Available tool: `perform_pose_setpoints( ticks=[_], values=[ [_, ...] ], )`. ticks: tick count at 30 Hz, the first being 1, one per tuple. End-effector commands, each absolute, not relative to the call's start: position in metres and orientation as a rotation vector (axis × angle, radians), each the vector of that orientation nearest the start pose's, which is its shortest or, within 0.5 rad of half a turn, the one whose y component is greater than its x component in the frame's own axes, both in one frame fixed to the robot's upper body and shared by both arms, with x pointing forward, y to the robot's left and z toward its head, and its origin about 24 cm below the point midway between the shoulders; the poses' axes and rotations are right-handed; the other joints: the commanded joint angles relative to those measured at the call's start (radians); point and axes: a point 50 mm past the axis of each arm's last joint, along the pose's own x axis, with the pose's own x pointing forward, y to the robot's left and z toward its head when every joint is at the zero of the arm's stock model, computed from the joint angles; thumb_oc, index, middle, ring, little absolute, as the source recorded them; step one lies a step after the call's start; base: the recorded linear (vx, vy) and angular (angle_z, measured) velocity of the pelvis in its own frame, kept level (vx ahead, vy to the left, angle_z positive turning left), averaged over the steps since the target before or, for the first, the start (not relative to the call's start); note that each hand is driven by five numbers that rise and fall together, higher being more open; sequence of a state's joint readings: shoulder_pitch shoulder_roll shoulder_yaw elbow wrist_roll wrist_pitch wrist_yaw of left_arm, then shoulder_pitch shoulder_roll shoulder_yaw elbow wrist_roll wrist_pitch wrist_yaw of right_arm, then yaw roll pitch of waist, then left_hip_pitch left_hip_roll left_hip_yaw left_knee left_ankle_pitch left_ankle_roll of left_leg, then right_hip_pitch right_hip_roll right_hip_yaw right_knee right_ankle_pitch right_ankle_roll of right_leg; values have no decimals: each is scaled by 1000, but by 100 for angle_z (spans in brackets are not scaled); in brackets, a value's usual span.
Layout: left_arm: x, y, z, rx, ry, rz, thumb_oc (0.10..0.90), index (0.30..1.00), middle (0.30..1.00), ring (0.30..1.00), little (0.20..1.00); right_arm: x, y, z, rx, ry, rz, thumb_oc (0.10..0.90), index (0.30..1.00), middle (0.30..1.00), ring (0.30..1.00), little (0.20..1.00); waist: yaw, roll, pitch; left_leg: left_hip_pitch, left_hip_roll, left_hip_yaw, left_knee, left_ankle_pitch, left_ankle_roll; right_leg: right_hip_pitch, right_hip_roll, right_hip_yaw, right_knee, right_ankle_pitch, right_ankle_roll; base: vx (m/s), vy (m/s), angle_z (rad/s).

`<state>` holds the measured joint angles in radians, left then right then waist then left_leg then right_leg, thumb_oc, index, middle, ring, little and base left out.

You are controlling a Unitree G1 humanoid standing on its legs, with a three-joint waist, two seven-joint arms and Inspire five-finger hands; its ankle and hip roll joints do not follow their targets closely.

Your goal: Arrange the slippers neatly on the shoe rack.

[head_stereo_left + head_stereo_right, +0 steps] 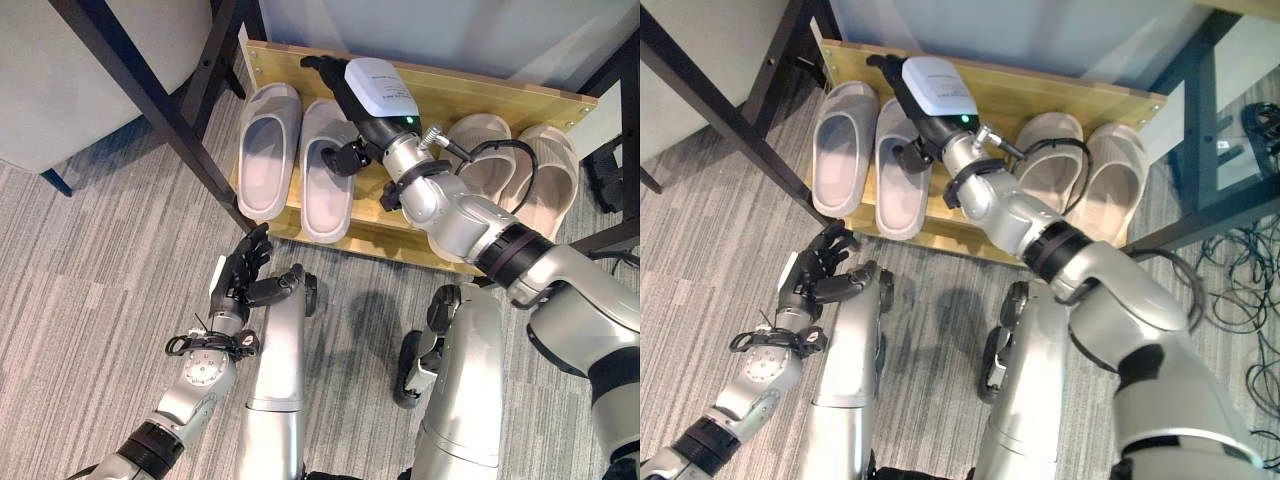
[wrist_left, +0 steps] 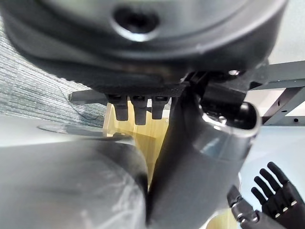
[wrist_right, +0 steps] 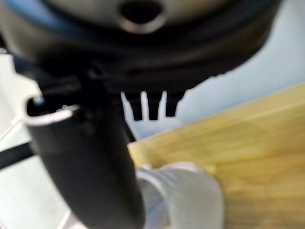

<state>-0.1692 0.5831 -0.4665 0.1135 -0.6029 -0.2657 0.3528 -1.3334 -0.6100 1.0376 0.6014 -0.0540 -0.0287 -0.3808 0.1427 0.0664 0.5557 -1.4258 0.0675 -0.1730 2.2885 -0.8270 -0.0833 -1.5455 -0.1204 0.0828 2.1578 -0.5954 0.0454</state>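
Right hand: fingers straight, over the rack's far edge, beside the grey slippers.
Left hand: relaxed, over the carpet.
Shoe rack: beige slippers at right.

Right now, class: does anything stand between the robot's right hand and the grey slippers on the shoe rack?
Nothing visible does. The right hand hovers over the shoe rack, right beside the inner grey slipper of the left pair, with no object between them.
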Motion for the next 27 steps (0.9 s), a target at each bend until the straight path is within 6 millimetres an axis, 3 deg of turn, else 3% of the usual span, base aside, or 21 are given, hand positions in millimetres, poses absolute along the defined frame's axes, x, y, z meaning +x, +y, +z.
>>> perform_pose_setpoints(
  ticks=[1, 6, 10, 16, 19, 21, 27],
  values=[
    [249, 167, 51, 4, -62, -120, 800, 900, 900, 900, 900, 365, -59, 322, -1183, -978, 157, 800, 900, 900, 900, 900, 44, 31, -36, -144, -88, -12, -106, 80, 33, -25, -59, -64, 9, -49, -129, -4, 22, -3],
    [248, 171, 53, 16, -64, -125, 800, 900, 900, 900, 900, 357, -61, 330, -1198, -998, 214, 800, 900, 900, 900, 900, 43, 31, -36, -144, -87, -16, -105, 82, 30, -25, -61, -62, 8, -51, -125, -5, 8, -4],
    [245, 176, 52, 26, -60, -114, 800, 900, 900, 900, 900, 330, -73, 349, -1145, -1103, 270, 800, 900, 900, 900, 900, 25, 16, -36, -144, -81, -9, -113, 84, 28, -25, -63, -51, 11, -55, -124, 3, 2, 1],
    [244, 177, 53, 24, -68, -114, 800, 900, 900, 900, 900, 307, -89, 354, -1051, -1160, 296, 800, 900, 900, 900, 900, 7, 3, -36, -144, -78, -2, -112, 85, 29, -25, -65, -46, 11, -56, -123, 0, 0, 0],
    [242, 182, 55, 35, -71, -110, 800, 900, 900, 900, 900, 302, -95, 354, -1102, -1127, 341, 800, 900, 900, 900, 900, 8, -2, -36, -144, -74, -7, -107, 83, 28, -25, -67, -45, 13, -55, -122, -9, 11, -1],
    [241, 183, 55, 44, -67, -114, 800, 900, 900, 900, 900, 296, -103, 352, -1048, -1076, 404, 800, 900, 900, 900, 900, -2, -4, -36, -144, -71, -6, -109, 87, 27, -25, -68, -41, 13, -54, -117, -26, 36, -1],
    [240, 188, 60, 64, -76, -122, 800, 900, 900, 900, 900, 295, -127, 335, -737, -880, 506, 800, 900, 900, 900, 900, -16, -13, -36, -144, -72, 5, -112, 94, 23, -25, -71, -32, 15, -56, -112, 0, 0, 0]
  ],
)
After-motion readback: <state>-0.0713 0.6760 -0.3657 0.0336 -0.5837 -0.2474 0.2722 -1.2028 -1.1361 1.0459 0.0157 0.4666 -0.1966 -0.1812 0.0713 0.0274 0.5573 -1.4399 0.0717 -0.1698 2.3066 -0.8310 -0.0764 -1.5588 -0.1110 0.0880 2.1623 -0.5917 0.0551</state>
